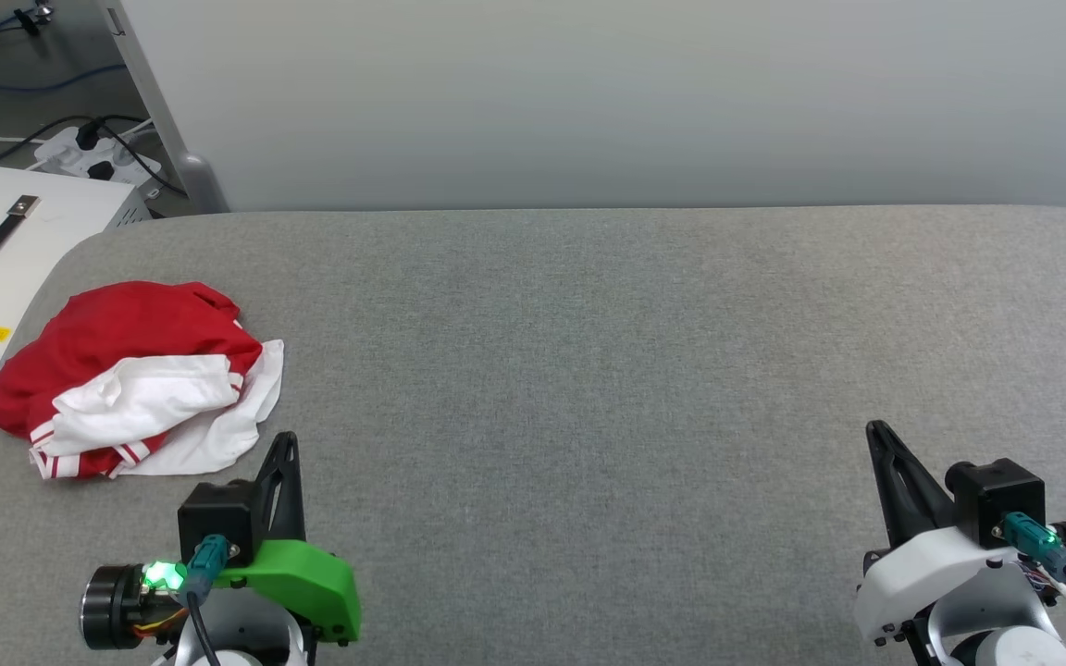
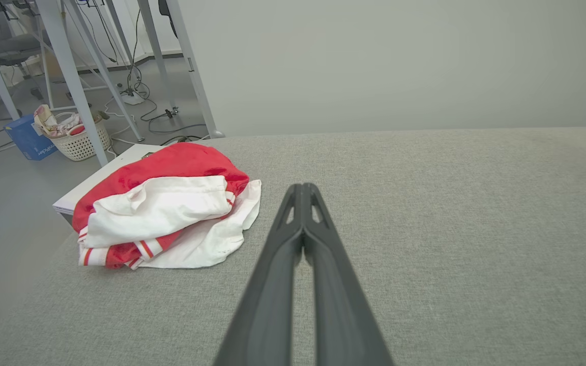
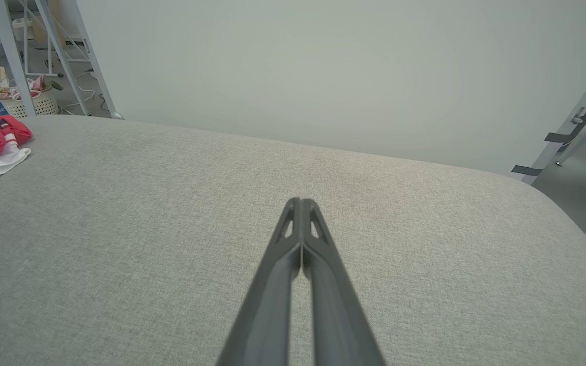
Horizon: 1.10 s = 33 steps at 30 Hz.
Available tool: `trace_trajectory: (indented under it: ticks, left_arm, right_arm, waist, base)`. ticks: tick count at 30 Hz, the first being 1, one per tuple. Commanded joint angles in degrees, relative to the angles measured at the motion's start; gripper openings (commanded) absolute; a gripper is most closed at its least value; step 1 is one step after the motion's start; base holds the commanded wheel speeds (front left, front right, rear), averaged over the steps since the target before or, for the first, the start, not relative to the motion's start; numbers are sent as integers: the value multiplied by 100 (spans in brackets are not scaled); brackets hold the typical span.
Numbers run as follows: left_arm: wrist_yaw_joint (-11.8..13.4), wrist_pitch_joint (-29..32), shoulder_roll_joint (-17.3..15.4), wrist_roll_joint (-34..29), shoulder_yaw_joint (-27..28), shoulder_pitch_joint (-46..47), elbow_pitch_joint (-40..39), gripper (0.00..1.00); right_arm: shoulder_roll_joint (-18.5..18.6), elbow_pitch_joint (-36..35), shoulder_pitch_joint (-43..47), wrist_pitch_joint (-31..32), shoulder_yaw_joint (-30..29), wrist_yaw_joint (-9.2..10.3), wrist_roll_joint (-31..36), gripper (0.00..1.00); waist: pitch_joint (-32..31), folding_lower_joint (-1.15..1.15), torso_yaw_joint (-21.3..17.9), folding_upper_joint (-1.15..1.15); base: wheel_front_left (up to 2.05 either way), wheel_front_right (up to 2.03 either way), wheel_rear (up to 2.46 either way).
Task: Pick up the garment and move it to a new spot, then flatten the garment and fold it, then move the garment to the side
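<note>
Crumpled at the frame's middle left, the garment (image 1: 126, 379) lay untouched on the bench (image 1: 588, 370) — so the left gripper (image 1: 285, 444) and right gripper (image 1: 875, 430) sat clenched and empty near the bottom.

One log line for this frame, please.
stage: before pickup | shirt: crumpled heap at table's left end, untouched | left gripper: shut, empty, near shirt | right gripper: shut, empty, far from shirt

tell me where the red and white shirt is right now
In the head view the garment lies crumpled near the left edge of the grey table, just ahead of the left gripper and beside a white case.
</note>
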State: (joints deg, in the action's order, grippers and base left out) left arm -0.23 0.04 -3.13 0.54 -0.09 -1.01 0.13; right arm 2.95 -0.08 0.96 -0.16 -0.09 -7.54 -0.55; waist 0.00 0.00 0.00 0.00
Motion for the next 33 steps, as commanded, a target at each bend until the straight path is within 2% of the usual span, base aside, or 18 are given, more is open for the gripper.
trace_trajectory:
  ticks: [1, 23, 24, 33]
  left_arm:
    - [23, -4, 25, -54, 9, 101, -13, 0]
    - [23, -4, 25, -54, 9, 101, -13, 0]
    - [-1, 0, -1, 1, 0, -2, 0, 100]
    - [27, -68, 0, 41, 4, 0, -12, 100]
  right_arm:
    - [-7, 8, -96, 16, 9, 5, 55, 0]
    - [-7, 8, -96, 16, 9, 5, 55, 0]
    - [0, 0, 1, 0, 0, 0, -1, 100]
    - [1, -13, 1, -68, -50, 0, -67, 100]
  waist:
    - [0, 0, 0, 0]
    - [0, 0, 0, 0]
    - [0, 0, 0, 0]
    - [9, 0, -1, 0]
  base:
    - [0, 0, 0]
    - [0, 0, 0]
    - [0, 0, 0]
    - [0, 0, 0]
